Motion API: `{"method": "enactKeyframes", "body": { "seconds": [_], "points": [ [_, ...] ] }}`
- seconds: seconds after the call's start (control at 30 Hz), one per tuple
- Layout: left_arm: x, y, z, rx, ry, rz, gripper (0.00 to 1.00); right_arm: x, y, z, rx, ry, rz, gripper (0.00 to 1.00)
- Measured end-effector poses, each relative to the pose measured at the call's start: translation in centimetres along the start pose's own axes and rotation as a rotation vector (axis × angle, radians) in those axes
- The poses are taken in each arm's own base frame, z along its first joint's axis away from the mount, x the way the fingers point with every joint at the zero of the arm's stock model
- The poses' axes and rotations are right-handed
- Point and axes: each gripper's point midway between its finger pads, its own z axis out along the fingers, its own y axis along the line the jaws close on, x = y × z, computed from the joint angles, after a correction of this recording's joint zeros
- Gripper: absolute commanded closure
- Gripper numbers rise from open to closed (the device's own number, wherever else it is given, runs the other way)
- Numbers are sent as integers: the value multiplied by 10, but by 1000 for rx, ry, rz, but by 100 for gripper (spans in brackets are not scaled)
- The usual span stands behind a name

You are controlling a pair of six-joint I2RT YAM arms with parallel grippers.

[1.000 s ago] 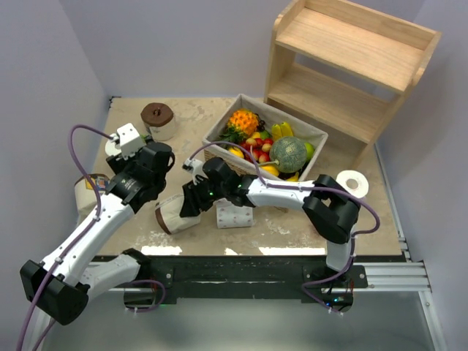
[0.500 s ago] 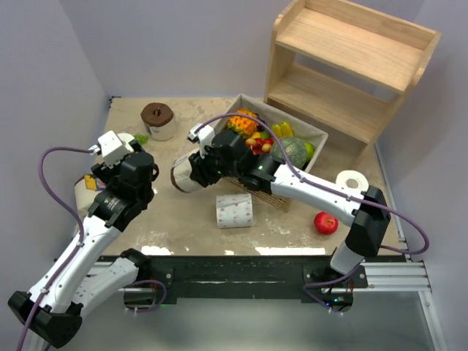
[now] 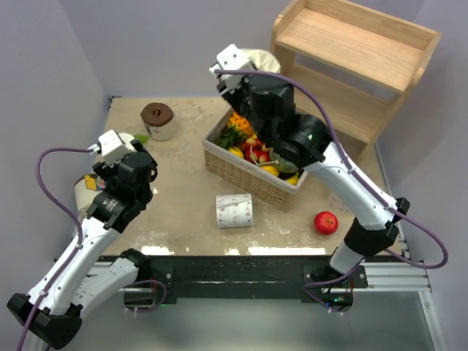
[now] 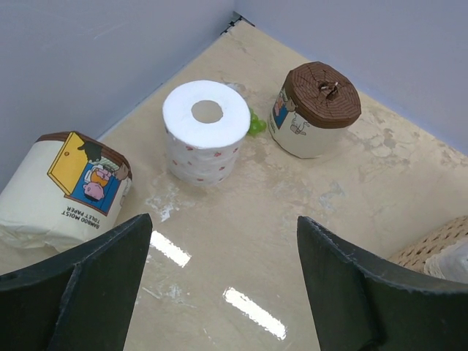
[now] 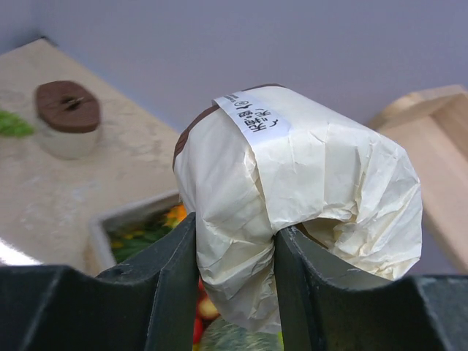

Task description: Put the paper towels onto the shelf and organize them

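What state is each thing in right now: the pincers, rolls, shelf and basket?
Right pincer: shut on wrapped roll, raised.
Left pincer: open, empty.
Bare white roll: upright.
Brown-topped wrapped roll: upright.
Dotted roll: on its side.
Shelf: no rolls visible on it.
Wicker basket: filled with fruit.

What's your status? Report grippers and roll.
Right gripper shut on wrapped roll, high over basket, short of shelf. Left gripper open, empty. Nothing seen between roll and shelf.

Our left arm (image 3: 93, 235) and right arm (image 3: 356, 188) are white tubes with chunky black joints, and a purple cable (image 3: 66, 150) loops off each. The left claw (image 4: 223, 228) and right claw (image 5: 234, 248) have dark matte fingers (image 4: 88, 292).
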Motion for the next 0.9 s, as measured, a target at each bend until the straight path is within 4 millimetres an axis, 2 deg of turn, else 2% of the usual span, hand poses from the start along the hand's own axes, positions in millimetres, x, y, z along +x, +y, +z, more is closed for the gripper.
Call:
{"method": "enactKeyframes", "body": {
  "seconds": [0.1, 0.13, 0.23, 0.43, 0.5, 0.73, 0.9],
  "points": [
    [-1, -1, -1, 11, 1, -7, 15, -1, -48, 9, 141, 23, -41, 59],
    [-1, -1, -1, 13, 0, -8, 15, 2, -67, 15, 198, 41, -54, 58],
    [-2, -2, -2, 18, 1, -10, 15, 18, -105, 25, 308, 98, -93, 58],
    [1, -4, -2, 33, 8, -6, 15, 41, -164, 31, 441, 166, -138, 59],
    [3, -4, -2, 36, 11, -4, 15, 42, -175, 33, 465, 165, -142, 58],
    [2, -5, -1, 39, 8, -2, 15, 34, -189, 35, 492, 140, -173, 58],
    [1, -5, -2, 39, 7, -4, 15, 41, -205, 45, 512, 146, -192, 57]
  ]
}}
